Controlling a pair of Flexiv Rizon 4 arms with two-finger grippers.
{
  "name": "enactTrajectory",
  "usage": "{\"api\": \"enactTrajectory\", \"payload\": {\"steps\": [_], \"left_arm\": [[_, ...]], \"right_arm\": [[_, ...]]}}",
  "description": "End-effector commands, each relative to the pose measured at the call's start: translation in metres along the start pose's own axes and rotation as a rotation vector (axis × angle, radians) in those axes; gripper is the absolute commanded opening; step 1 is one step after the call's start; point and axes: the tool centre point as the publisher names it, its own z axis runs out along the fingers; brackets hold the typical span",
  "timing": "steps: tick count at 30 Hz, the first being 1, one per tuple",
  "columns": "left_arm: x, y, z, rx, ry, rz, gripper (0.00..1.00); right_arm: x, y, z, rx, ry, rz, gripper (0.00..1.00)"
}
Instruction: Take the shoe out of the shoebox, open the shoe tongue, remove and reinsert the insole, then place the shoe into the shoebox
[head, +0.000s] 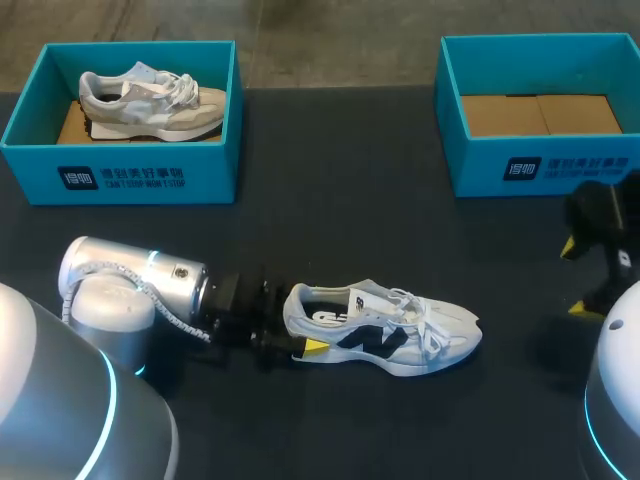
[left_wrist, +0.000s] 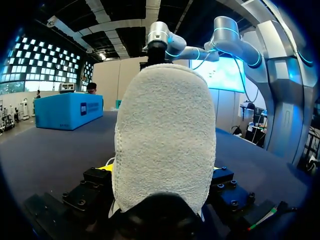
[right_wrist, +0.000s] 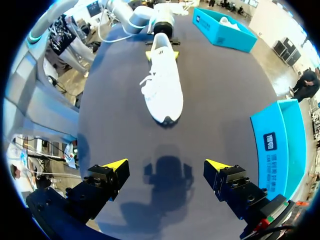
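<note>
Working on the bench (head: 340, 200), well short of the empty right box (head: 540, 165) and the left box (head: 215, 170) with its grey shoe (head: 150, 100). Hold the white shoe (head: 400, 335) flat, heel pinched in left gripper (head: 300, 325); bring spread right gripper (right_wrist: 167, 165) to tongue (head: 375, 295), lifting gently. White print (head: 120, 178) on box fronts, dark logo (head: 372, 340) on shoe side.

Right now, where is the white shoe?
In the head view, the white shoe lies on the table, front and centre, heel in the left gripper.
</note>
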Motion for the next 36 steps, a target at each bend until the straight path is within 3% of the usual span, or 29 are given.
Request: {"api": "enactTrajectory", "payload": {"steps": [1, 5, 12, 16, 19, 22, 36], "left_arm": [[0.001, 0.005, 0.002, -0.001, 0.0, -0.001, 0.0], [0.001, 0.005, 0.002, -0.001, 0.0, -0.001, 0.0], [0.001, 0.005, 0.002, -0.001, 0.0, -0.001, 0.0], [0.001, 0.005, 0.002, -0.001, 0.0, -0.001, 0.0], [0.001, 0.005, 0.002, -0.001, 0.0, -0.001, 0.0], [0.001, 0.005, 0.002, -0.001, 0.0, -0.001, 0.0], [0.001, 0.005, 0.002, -0.001, 0.0, -0.001, 0.0]], "right_arm": [[0.0, 0.031, -0.008, 0.079, -0.009, 0.019, 1.0], [0.002, 0.06, -0.009, 0.14, -0.034, 0.056, 1.0], [0.015, 0.101, -0.006, 0.171, -0.071, 0.133, 1.0], [0.021, 0.116, -0.005, 0.188, -0.05, 0.279, 1.0], [0.024, 0.122, 0.0, 0.168, 0.036, 0.465, 1.0], [0.027, 0.131, 0.004, 0.168, 0.033, 0.585, 1.0], [0.028, 0.135, 0.003, 0.156, 0.021, 0.587, 1.0]]}}
